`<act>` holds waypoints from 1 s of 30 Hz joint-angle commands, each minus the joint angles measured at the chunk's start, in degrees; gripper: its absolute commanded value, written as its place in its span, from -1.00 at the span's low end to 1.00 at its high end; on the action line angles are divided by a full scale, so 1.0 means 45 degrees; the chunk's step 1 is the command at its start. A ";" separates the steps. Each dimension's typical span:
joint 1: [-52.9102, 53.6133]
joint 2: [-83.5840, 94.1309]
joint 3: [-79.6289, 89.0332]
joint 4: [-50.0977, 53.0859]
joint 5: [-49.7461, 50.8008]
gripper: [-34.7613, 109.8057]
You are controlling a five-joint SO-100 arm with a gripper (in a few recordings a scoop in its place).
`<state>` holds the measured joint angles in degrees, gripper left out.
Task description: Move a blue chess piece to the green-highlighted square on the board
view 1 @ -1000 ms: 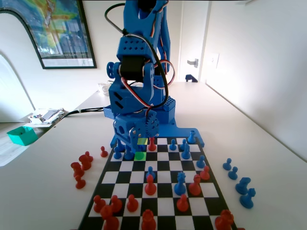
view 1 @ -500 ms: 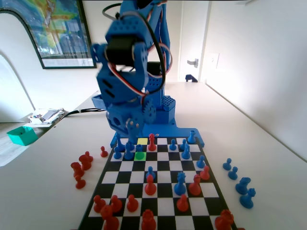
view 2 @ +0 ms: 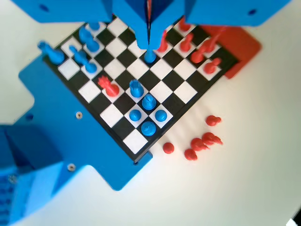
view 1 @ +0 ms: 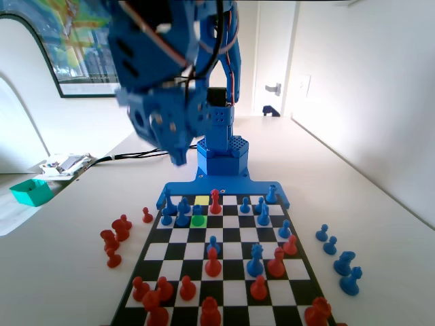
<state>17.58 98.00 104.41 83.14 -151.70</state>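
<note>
Fingers [view 2: 149,44] pressed together, holding nothing, raised high over board [view 1: 234,280]. Rook [view 1: 198,212] on green square [view 1: 198,221], toward 5 o'clock below fingers, upright.

We take this for a room in a home or small office, used as a hobby robotics corner. A white table [view 1: 353,197] carries the board [view 1: 231,272], and behind it we see plain white walls. Left of the arm [view 1: 204,81] hangs a framed poster [view 1: 81,47]; right of the arm stands a white door with a lever handle [view 1: 274,88]. Beside the table's left edge we see loose papers [view 1: 64,164] and a small teal box [view 1: 30,191].
</note>
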 commanded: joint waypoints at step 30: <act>-0.3516 1.0605 0.1523 0.5098 1.0020 -0.51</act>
<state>2.46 138.96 109.25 105.12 -106.96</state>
